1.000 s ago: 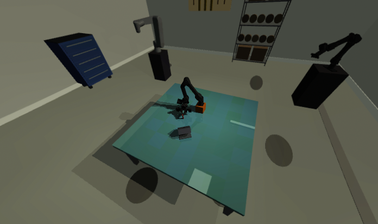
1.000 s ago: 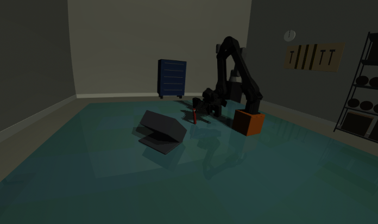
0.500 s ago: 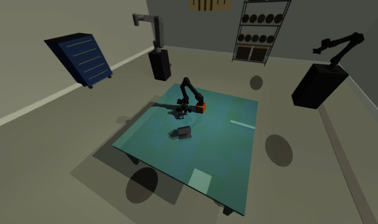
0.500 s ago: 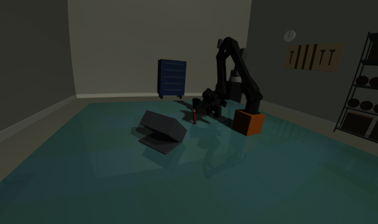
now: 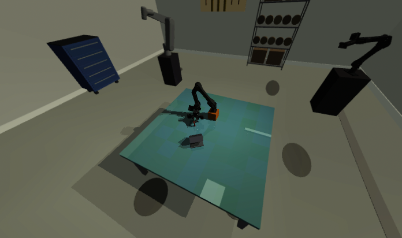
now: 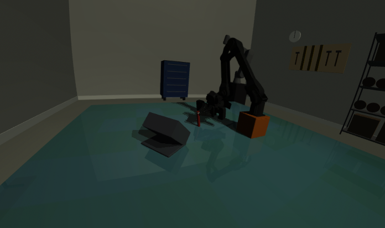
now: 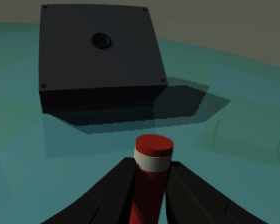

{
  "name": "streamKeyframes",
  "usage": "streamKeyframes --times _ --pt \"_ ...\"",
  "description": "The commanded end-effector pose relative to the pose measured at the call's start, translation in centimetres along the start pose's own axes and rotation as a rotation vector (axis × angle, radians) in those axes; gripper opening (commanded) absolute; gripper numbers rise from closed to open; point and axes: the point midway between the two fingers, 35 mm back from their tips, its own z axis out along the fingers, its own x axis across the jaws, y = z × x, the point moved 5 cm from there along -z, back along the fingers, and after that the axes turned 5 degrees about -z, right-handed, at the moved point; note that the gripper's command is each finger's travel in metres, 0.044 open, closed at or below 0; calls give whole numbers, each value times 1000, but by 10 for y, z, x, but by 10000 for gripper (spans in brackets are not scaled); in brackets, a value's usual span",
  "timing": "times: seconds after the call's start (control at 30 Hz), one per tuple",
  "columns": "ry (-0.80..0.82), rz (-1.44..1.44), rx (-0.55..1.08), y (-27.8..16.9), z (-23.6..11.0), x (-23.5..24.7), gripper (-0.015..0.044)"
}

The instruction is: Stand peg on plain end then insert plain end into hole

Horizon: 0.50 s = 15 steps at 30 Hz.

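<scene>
While your gripper (image 7: 149, 192) stays out of nothing, it clamps the red peg (image 7: 145, 211) between both fingers, white band (image 7: 152, 161) uppermost. You see the peg held upright above the desk (image 6: 273, 175), just short of the sloped panel (image 7: 98, 50), whose single hole (image 7: 100, 40) faces the gripper.

There are no words or numbers to read anywhere. The board (image 6: 318, 57) on the wall, far behind the pincer (image 6: 201, 109), only has dark shapes like the letter T and plain bars. The clock (image 6: 295, 36) above it is too small to read.
</scene>
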Motion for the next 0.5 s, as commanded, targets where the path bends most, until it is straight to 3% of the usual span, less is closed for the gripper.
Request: streamKeyframes --times 0.0,0.47 --pt "0 0 0 -1 -1 0 49" --pt "1 1 -5 -2 -4 1 49"
